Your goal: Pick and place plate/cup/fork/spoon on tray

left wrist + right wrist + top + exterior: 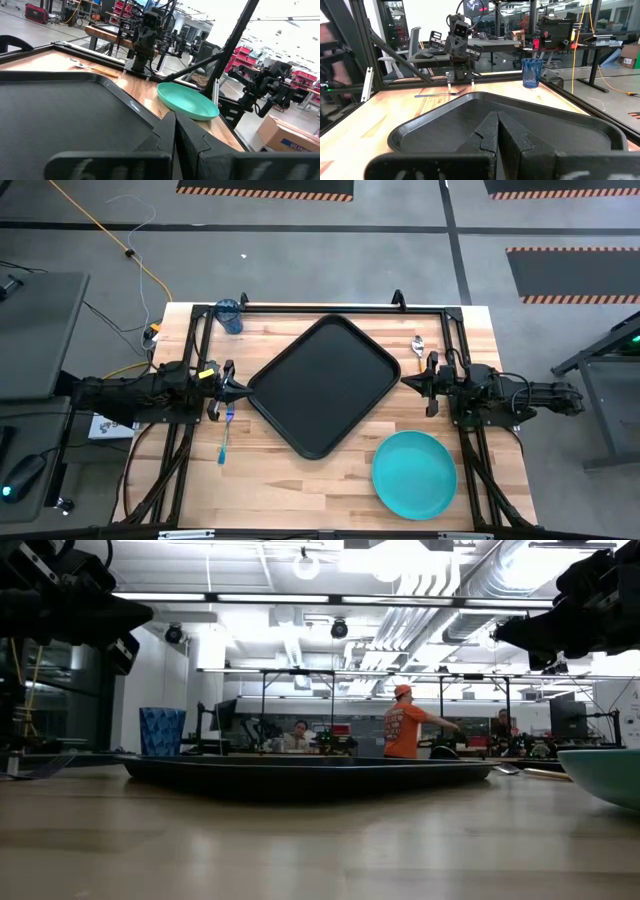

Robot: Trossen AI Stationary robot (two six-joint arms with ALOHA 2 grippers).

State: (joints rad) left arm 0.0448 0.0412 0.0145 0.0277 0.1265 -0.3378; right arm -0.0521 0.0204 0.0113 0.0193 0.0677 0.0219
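Both claws clenched, empty: left claw (243, 386), right claw (408, 381) flank tray (320, 345). Plate (414, 474) prob light, rigid, slick plastic; grip thin rim. Cup (229, 315) light, pinch wall.

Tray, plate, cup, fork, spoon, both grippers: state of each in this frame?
tray: empty, flat on the table, turned diamond-wise.
plate: on the table, off the tray, empty.
cup: upright on the table, off the tray.
fork: lying on the table under the left arm.
spoon: lying on the table by the right arm.
left gripper: shut, empty, above the tray's corner.
right gripper: shut, empty, at the opposite corner.
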